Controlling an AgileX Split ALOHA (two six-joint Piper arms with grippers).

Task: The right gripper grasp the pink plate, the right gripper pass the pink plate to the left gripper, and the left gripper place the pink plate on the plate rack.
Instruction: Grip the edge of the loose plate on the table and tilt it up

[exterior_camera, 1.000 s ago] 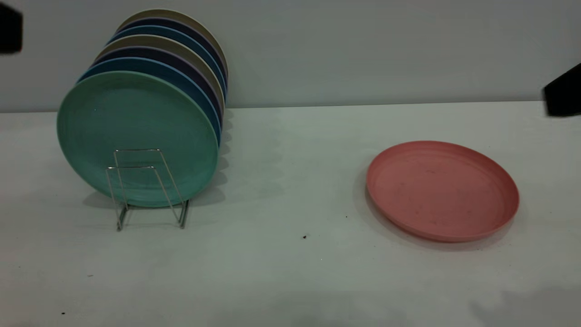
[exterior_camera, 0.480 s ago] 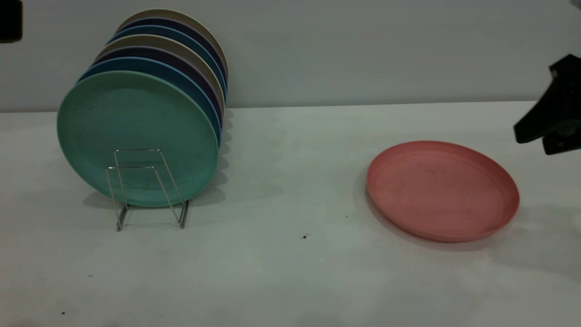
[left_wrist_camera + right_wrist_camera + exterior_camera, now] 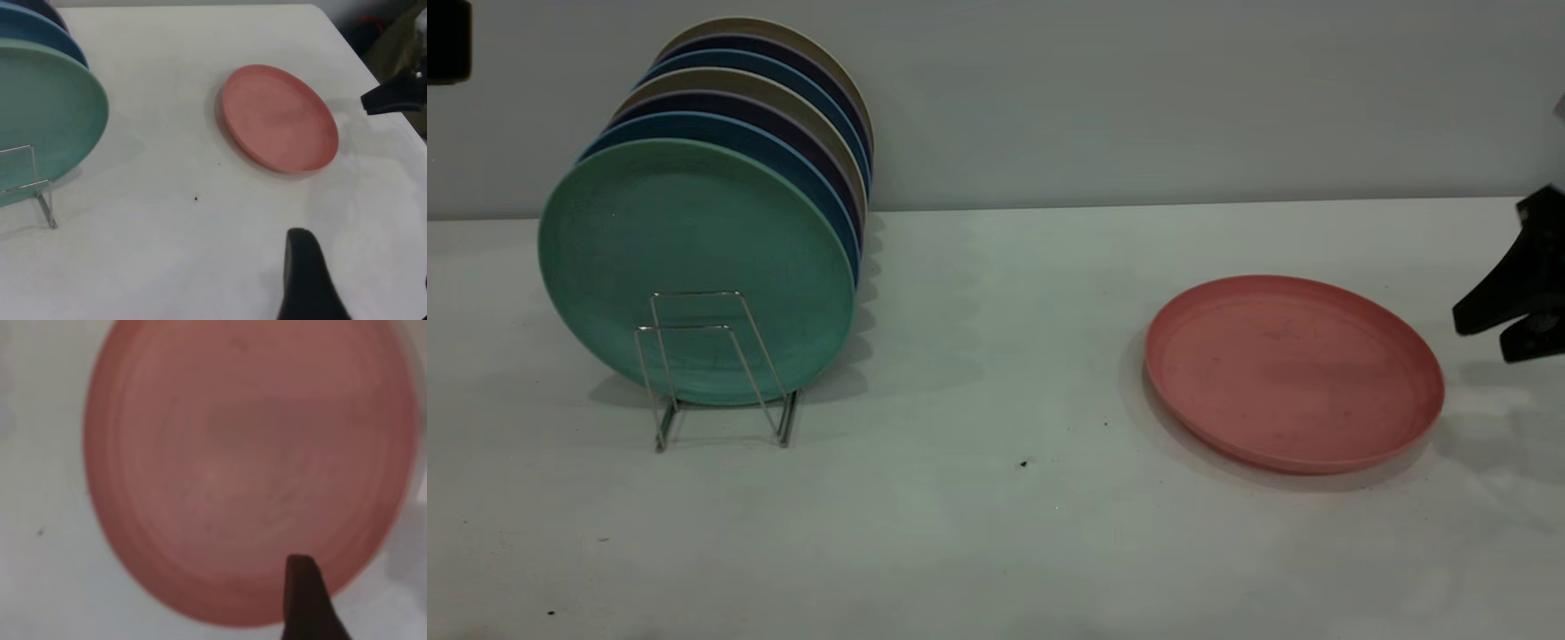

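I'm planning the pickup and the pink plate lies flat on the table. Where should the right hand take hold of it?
Grip the pink plate by its low raised rim on the edge nearest the right hand, coming in low from that side. It lies flat, so only the rim offers a lip, probably one finger inside and one under.

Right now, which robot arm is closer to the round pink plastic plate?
The right. Its black claw tool hovers just beside the round pink plastic plate, at the plate's right edge, not touching. The left arm sits far off, up in front of the stacked plates.
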